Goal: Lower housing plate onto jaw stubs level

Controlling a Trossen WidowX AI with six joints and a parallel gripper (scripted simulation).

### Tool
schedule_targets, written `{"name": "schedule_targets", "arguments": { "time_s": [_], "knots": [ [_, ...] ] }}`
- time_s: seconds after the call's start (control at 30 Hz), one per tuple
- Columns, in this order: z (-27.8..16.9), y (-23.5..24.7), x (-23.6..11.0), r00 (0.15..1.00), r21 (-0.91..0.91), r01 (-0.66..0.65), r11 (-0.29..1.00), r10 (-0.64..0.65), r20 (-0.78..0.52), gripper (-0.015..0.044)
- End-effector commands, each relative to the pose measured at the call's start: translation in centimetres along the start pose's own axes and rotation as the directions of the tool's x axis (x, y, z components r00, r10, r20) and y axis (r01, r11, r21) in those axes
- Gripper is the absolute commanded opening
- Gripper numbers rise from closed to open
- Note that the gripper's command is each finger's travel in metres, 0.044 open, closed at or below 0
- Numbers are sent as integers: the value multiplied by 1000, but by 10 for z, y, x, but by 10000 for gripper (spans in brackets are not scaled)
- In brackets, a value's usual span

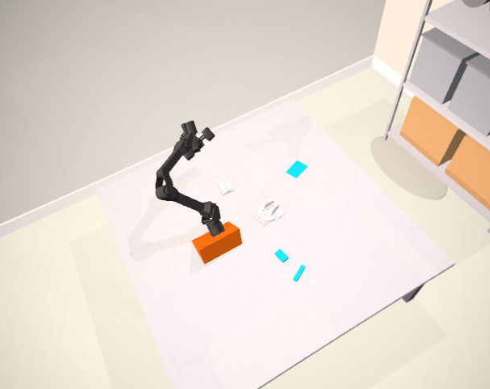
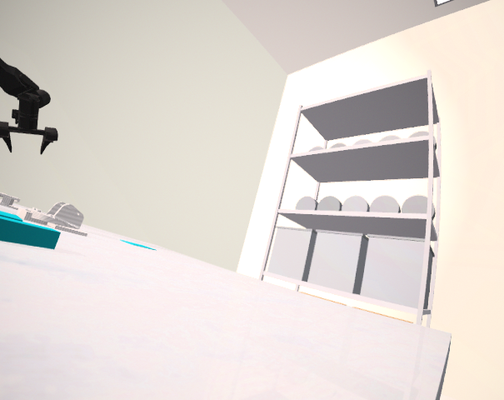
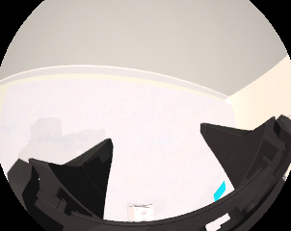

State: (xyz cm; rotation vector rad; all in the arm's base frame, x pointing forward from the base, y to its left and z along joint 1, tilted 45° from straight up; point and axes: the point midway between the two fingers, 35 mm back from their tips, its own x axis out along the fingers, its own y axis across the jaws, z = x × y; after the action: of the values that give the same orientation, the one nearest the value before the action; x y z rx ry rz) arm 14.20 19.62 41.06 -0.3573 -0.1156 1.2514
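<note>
A white base with two curved upright jaws (image 1: 270, 214) (image 2: 66, 213) lies on the table beyond the arm's orange mount. A smaller white piece (image 1: 225, 187) (image 2: 6, 197) (image 3: 142, 212), which looks like the housing plate, is apart from it, nearer the table's far left side. In the exterior view it looks like a raised plate on a stand. My gripper (image 1: 198, 144) (image 2: 26, 152) (image 3: 158, 136) is open and empty, high above the table and away from both white parts. The pins and jaw stubs are too small to make out.
The orange mount (image 1: 222, 246) holds the arm's base. A cyan square (image 1: 296, 168) (image 2: 137, 244) (image 3: 220, 192) lies flat toward the far side. A cyan block (image 1: 281, 255) and a cyan bar (image 1: 299, 273) lie nearer the front. A shelf rack (image 2: 359, 214) stands beyond the table.
</note>
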Motion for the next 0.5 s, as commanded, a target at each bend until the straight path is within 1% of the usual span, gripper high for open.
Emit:
{"name": "schedule_targets", "arguments": {
  "time_s": [0.0,0.23,0.47],
  "knots": [
    [-18,-3,4,998,106,-3,994,10,-60,440],
    [-49,-7,7,986,303,25,953,28,-167,440],
    [-79,-9,7,963,485,82,871,56,-264,440]
  ]
}}
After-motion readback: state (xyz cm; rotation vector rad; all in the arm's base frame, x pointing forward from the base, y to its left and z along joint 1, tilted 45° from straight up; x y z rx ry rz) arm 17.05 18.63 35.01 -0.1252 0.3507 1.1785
